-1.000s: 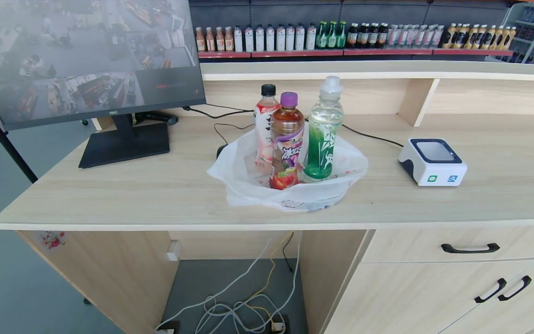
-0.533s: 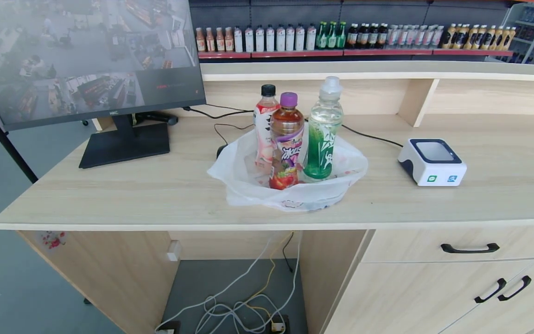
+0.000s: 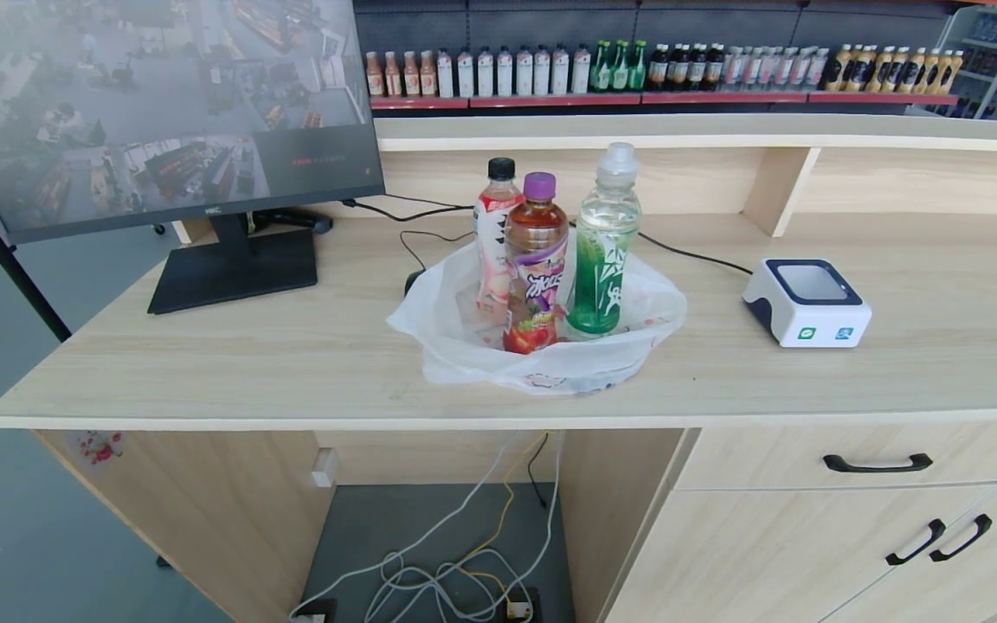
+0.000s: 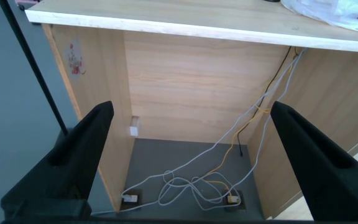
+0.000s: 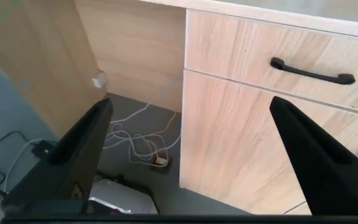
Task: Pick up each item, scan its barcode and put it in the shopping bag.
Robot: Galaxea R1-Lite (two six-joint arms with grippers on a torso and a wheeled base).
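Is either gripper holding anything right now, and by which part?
Nothing is held. The left gripper and right gripper are both open and empty; three bottles stand in the shopping bag.

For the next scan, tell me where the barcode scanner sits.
In the head view the barcode scanner sits on the counter, to the robot's right of the shopping bag and apart from it.
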